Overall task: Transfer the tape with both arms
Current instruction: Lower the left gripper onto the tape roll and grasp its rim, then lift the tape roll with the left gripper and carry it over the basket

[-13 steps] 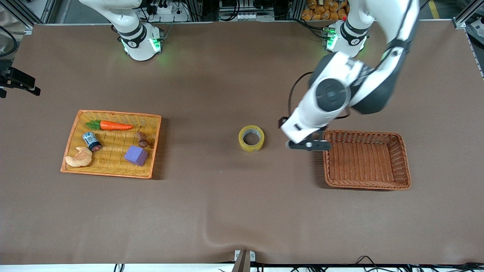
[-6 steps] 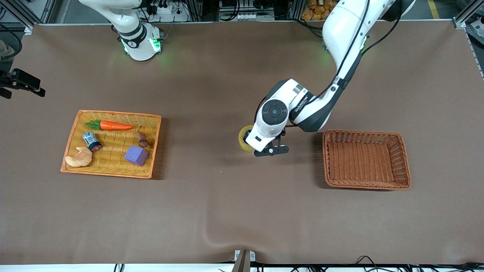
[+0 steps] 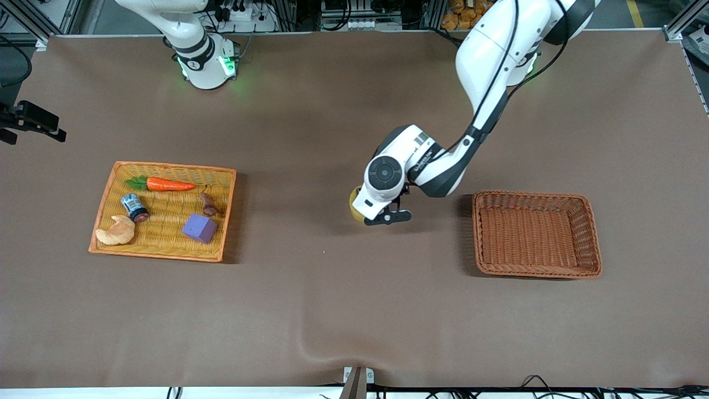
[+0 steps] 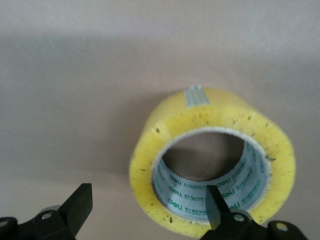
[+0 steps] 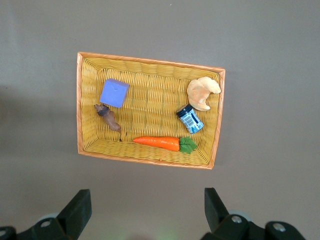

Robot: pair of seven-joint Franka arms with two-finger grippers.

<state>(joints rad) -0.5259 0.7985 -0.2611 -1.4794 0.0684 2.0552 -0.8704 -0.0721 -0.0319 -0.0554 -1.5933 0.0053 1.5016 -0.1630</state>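
The tape, a yellow roll with a wide centre hole, lies flat on the brown table between the two baskets. In the front view only a yellow sliver of the tape shows under the left arm's wrist. My left gripper is open and low over the roll. One fingertip is over the hole and the other is outside the roll, so they straddle its wall. The left gripper holds nothing. My right gripper is open and empty, high above the table near the yellow tray.
The yellow tray, toward the right arm's end, holds a carrot, a small blue-labelled can, a croissant, a purple cube and a small brown piece. A brown wicker basket stands toward the left arm's end.
The left arm has swung from the brown basket's edge to the tape and come down over it, covering most of the roll. Both grippers stay open.
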